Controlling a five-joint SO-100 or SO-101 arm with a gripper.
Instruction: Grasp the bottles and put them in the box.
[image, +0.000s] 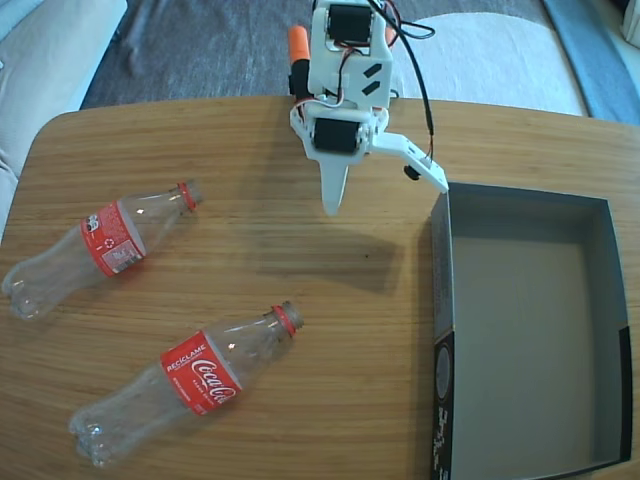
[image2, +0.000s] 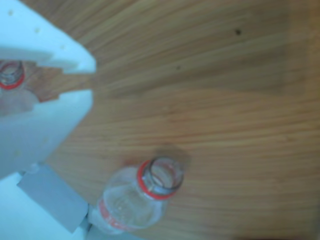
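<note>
— Wood grain is filling both views; the wooden table (image: 300, 300) is carrying everything. Where are the bottles lying?

— In the fixed view both are lying on their sides on the left half, well apart from the box; the upper Coca-Cola bottle (image: 100, 243) is pointing its open neck up and to the right, and the lower Coca-Cola bottle (image: 190, 382) is lying parallel to it, nearer the bottom edge, its red label facing the camera.

— And the cardboard box (image: 442, 300)?

— It is sitting at the right, dark walls and grey inside, nothing showing in it; its lower left corner is running out of the picture, and the white print on its outer side is too small to read.

— What is the gripper (image: 390, 188) doing?

— It is hanging over bare table between the bottles and the box, touching neither; its two white fingers are standing spread apart and holding nothing.

— The wrist view?

— It is blurred; the gripper (image2: 92, 80) is entering from the left, and one bottle's neck (image2: 161, 177) is showing at the bottom, its body being cut off; another neck ring (image2: 10, 75) is peeking out behind a finger, mostly hidden.
</note>
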